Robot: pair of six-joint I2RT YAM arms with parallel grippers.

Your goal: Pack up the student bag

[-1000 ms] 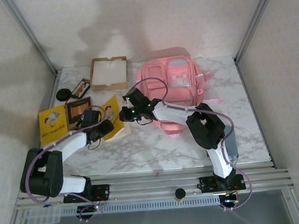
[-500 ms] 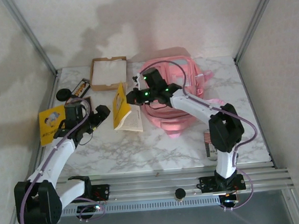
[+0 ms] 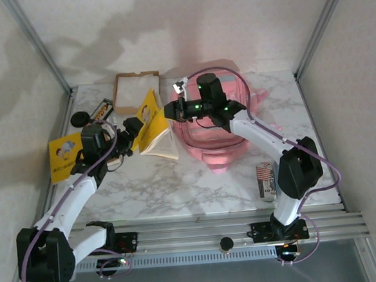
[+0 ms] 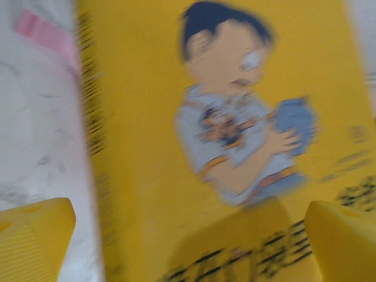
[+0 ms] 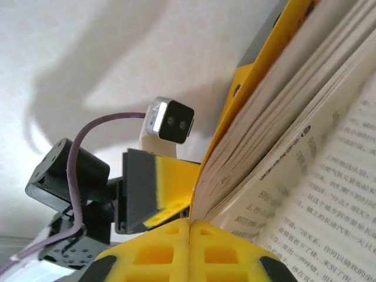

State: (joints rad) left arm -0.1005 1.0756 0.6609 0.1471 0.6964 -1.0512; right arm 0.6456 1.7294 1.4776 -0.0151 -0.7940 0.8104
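- Yellow paperback (image 3: 149,118) is now lifted higher over the marble table (image 3: 197,185), pages fanned, compared with half a second back.
- It's pinched at its edge by the right gripper (image 3: 170,110), fingers clamped tight.
- Left gripper (image 3: 133,128) is spread wide, released, beside the glossy cover.
- Soft pink student bag (image 3: 209,146) is slumped at the table's back centre.

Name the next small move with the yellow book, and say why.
Probably grip the yellow book with the left end effector too: the right end effector pinches its pages, the left end effector stands open, and the book is left of the bag.
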